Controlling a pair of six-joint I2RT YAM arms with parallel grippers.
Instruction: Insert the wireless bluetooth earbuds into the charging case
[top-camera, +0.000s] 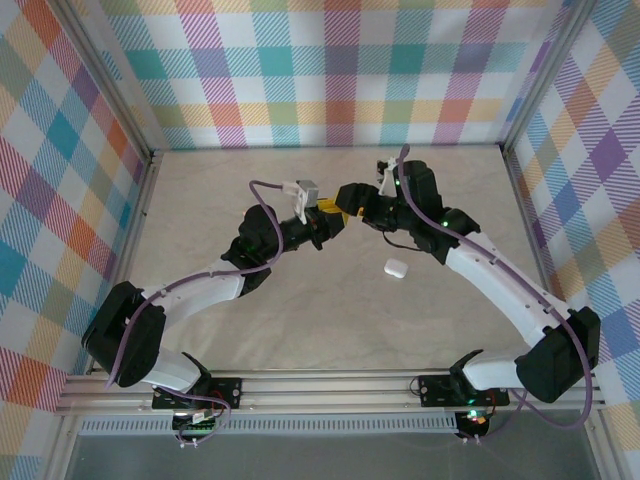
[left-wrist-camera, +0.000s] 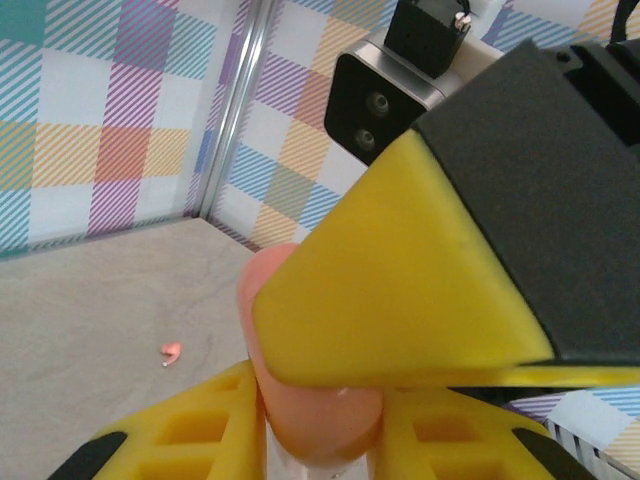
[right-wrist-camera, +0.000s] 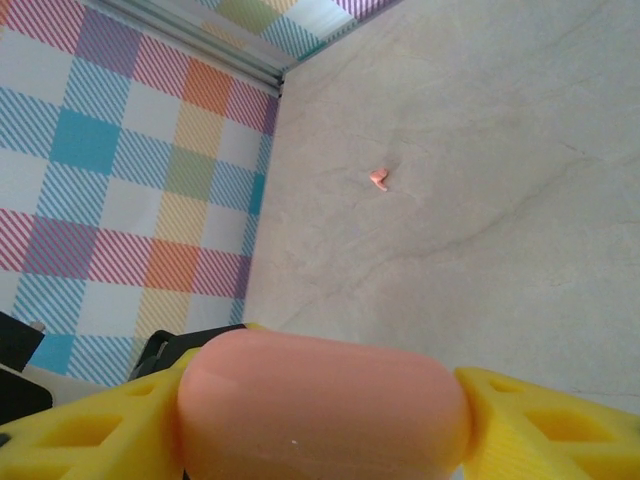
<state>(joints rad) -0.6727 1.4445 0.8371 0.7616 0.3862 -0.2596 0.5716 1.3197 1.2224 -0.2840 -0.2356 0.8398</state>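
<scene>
The salmon-pink charging case (right-wrist-camera: 325, 400) is held above the middle of the table, where both grippers meet. My right gripper (right-wrist-camera: 322, 425) has its yellow fingers against the case's two ends. My left gripper (left-wrist-camera: 322, 425) has its fingers pressed on the two sides of the lower part of the case (left-wrist-camera: 318, 415). One right finger (left-wrist-camera: 400, 280) covers most of the case in the left wrist view. In the top view the left gripper (top-camera: 328, 222) and the right gripper (top-camera: 350, 203) touch tip to tip. One pink earbud (right-wrist-camera: 379, 179) lies on the table (left-wrist-camera: 172, 352).
A white rounded case (top-camera: 395, 267) lies on the table to the right of centre, below the right forearm. Checked walls enclose the table on three sides. The corner post (left-wrist-camera: 235, 110) stands behind the earbud.
</scene>
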